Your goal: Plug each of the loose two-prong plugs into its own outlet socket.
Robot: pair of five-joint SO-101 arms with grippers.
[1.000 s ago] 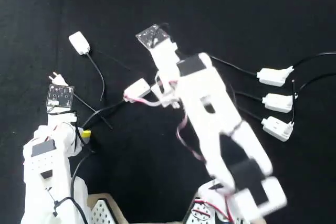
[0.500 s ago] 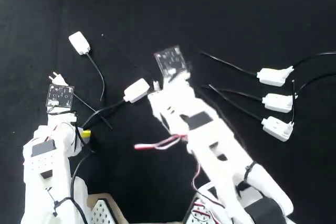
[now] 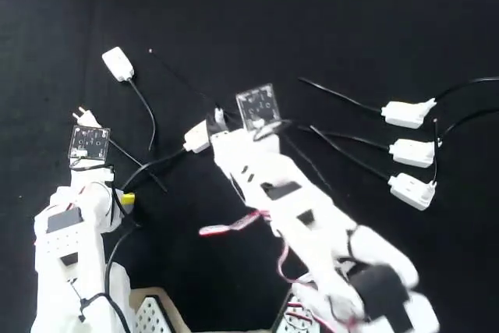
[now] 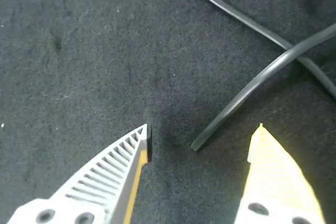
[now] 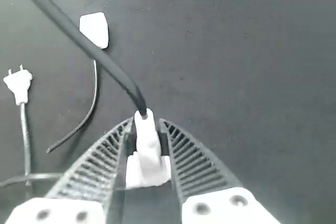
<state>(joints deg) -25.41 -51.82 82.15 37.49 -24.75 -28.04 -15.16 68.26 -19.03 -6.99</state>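
White plug [image 5: 146, 153], black cord [image 5: 79, 38], black table [image 3: 327, 29]; fingertip [image 4: 273, 171] seemingly yellow.

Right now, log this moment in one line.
right gripper: shut on plug | left gripper: open, above cable end | other plug: loose on table

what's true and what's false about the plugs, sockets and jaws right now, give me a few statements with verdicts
1. The right arm's jaws are shut on a white plug. True.
2. The left arm's jaws grip a black cable. False: they stand open above the black cloth, holding nothing.
3. Three outlet sockets lie in a column at the right of the high view. True.
4. The two-prong plug near the left arm sits in a socket. False: it lies loose on the cloth, far from the sockets.
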